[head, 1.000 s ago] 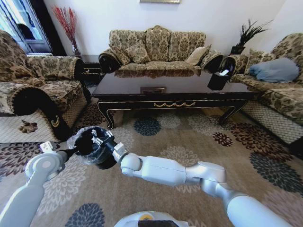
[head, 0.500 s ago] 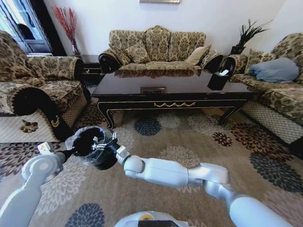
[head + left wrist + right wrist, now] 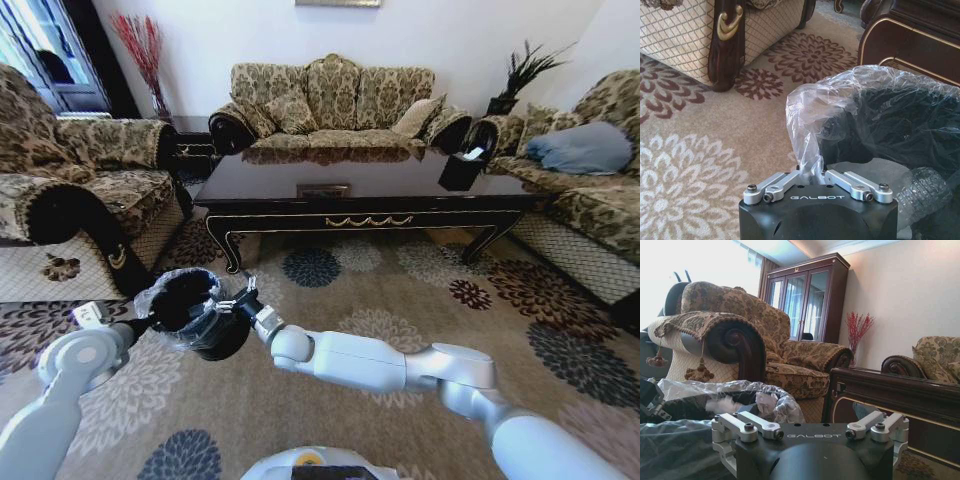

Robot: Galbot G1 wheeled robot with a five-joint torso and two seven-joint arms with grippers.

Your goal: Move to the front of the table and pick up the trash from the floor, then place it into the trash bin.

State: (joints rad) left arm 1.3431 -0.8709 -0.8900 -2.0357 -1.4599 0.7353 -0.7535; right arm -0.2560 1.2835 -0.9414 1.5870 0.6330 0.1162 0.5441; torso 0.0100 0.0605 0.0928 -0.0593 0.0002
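Bin-holding is the work of the left claw (image 3: 817, 175), whose fingers are pinched on the clear liner (image 3: 850, 100) ruffled over the rim, so the small black trash bin (image 3: 190, 312) hangs in the lower left of the head view, lifted toward the other arm and with its mouth tipped up toward it, apparently to spare a reach down to the floor (image 3: 400, 290). Right beside the bin's rim, toward the centre of that frame, sits the right claw (image 3: 243, 297), stretched across the robot's front; its own wrist view shows the fingers spread apart with nothing between them, and the ruffled liner lies just ahead and below in the lower left of that frame. That placement suits a release over the bin, and I judge the drop step is at or near its end, with a clear plastic bottle visible inside the dark bin. No litter is discernible on the carpet. Beyond, across the middle of the head view, the dark glossy tabletop (image 3: 370, 180) stands well apart from both arms
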